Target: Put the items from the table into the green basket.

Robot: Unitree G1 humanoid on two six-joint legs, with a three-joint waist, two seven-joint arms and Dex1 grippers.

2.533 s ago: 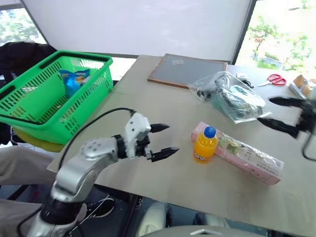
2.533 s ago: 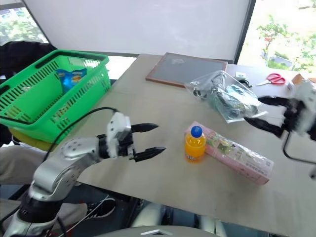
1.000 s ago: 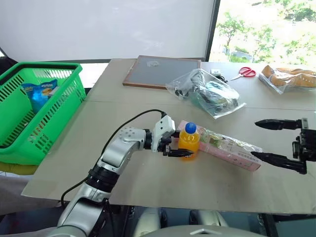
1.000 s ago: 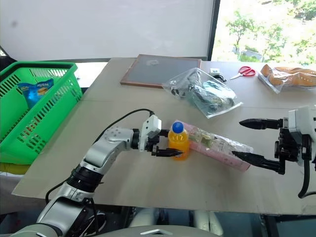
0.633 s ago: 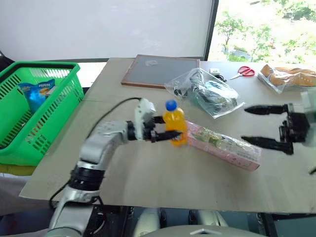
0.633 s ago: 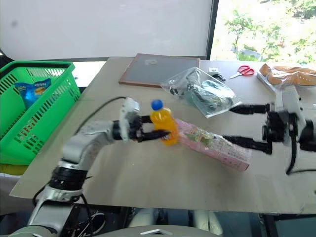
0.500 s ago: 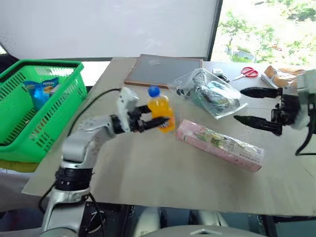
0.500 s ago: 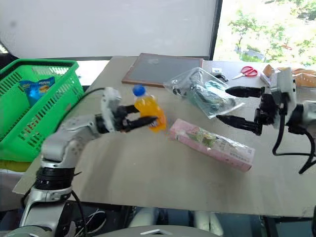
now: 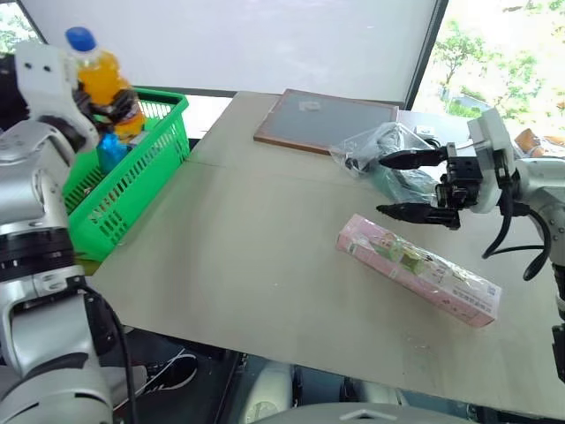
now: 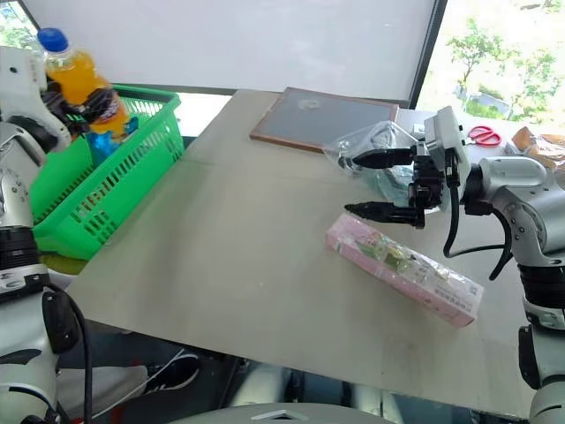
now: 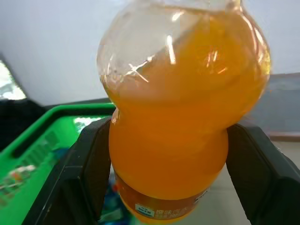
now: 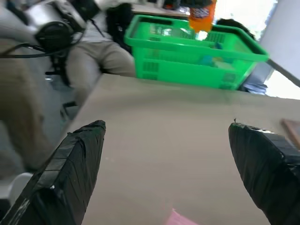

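We've got the left tool clamped on the orange drink bottle over the green basket, right tool spread empty; releasing too high risks a bounce-out.

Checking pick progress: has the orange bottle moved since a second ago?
Yes. The orange bottle, shut in the left gripper, has left the table beside the pink box and is now up over the green basket.

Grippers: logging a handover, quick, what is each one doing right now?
Left gripper: shut on the small orange drink bottle.
Right gripper: open, holding nothing.
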